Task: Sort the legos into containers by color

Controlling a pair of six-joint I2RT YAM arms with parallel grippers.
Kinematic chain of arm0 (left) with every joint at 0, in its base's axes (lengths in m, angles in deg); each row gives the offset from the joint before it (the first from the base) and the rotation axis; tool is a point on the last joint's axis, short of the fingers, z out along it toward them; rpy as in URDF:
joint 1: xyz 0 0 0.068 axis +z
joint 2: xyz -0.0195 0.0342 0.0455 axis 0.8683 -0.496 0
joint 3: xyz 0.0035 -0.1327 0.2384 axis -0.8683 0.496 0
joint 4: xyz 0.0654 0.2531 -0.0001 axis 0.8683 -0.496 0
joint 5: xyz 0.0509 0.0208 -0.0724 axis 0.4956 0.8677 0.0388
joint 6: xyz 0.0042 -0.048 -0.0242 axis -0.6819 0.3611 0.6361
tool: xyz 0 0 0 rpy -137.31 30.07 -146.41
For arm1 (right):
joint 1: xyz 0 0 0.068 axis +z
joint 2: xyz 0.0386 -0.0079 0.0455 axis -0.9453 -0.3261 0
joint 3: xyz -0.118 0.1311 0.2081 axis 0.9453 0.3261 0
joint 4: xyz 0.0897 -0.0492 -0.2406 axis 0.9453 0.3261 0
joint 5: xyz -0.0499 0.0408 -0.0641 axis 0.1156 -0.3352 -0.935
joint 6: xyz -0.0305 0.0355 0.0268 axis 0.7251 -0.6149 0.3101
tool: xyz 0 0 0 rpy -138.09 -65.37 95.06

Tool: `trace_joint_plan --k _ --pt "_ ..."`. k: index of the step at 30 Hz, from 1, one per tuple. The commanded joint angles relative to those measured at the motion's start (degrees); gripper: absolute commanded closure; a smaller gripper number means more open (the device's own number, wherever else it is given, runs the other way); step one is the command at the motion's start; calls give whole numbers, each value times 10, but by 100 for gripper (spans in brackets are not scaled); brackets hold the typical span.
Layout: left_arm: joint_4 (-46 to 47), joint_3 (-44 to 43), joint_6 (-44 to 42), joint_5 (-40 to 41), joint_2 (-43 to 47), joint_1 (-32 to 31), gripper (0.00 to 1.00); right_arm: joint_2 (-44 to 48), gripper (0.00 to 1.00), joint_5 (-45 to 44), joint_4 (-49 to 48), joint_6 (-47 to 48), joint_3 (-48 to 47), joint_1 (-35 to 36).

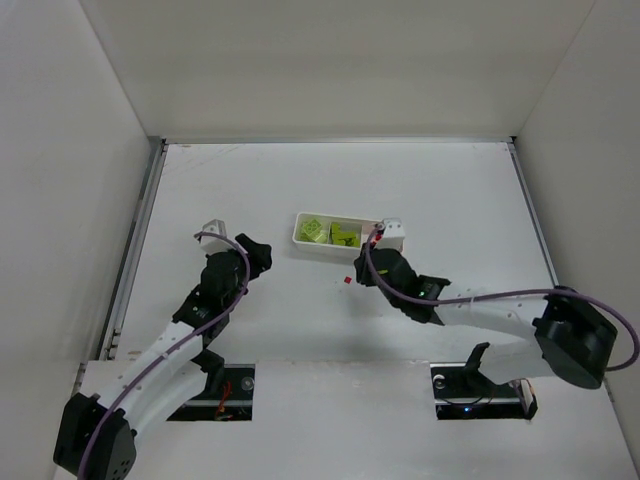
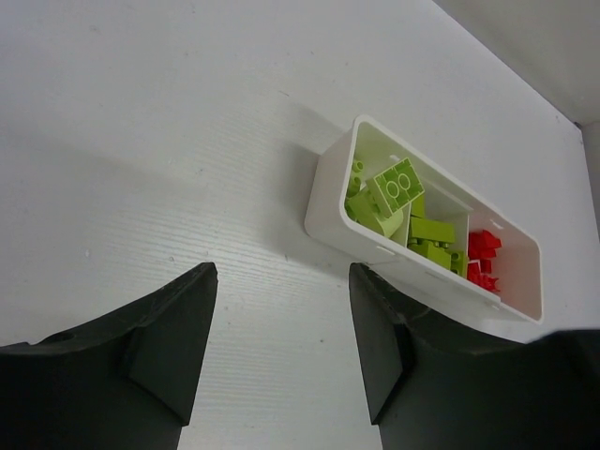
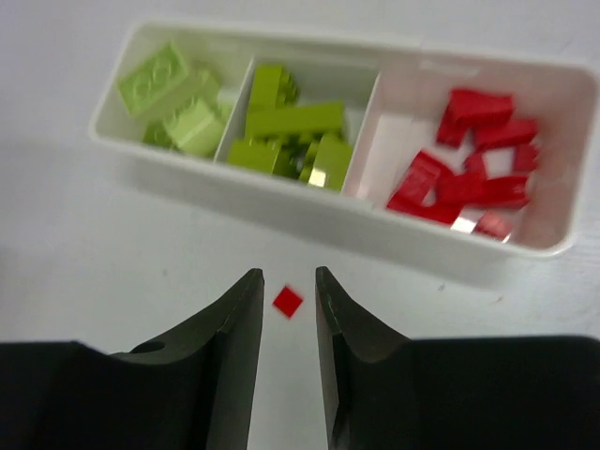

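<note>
**Spotter:** Where's the piece?

**Me:** One small red lego (image 3: 288, 301) lies flat on the table (image 1: 250, 190), just in front of the white tray (image 3: 309, 195) and apart from its wall. It's the only one I see outside. The tray's right compartment holds the reds (image 3: 469, 169), the other two the greens (image 3: 281, 122).

**Spotter:** And your tools?

**Me:** My right gripper (image 3: 289, 277) has its jaws a little apart. The brick shows in the gap, touching neither finger, so nothing is held. I can't tell my height above it. My left gripper (image 2: 281, 272) is spread wide and empty, off to the tray's left.

**Spotter:** How would you take it?

**Me:** I'd keep it centred and drop straight until the tips meet the table. I'd close gently so the piece doesn't squirt out, then lift above the rim before crossing to the reds.
</note>
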Motion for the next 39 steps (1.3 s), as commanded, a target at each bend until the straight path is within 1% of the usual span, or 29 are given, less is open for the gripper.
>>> trace_joint_plan --k 1,5,9,18,23,26,34,39 --pt "6 13 8 -2 16 3 44 -48 63 6 15 -7 -8 34" --pt "3 7 4 -8 5 0 44 -93 56 27 14 1 -23 51" --pt "7 13 10 -10 13 -1 44 -137 53 39 33 6 -50 53" --pt "8 13 8 -12 2 2 44 -200 53 52 24 -19 -74 57" --pt "10 16 10 -17 10 4 44 -219 54 47 16 -17 -82 57" --pt "11 11 4 -19 2 9 44 -225 57 45 15 -17 -88 57" --pt "16 13 6 -23 -1 11 44 -250 57 -13 19 6 -103 58" --pt "19 15 11 -22 -2 12 44 -241 58 -38 51 -18 -104 64"
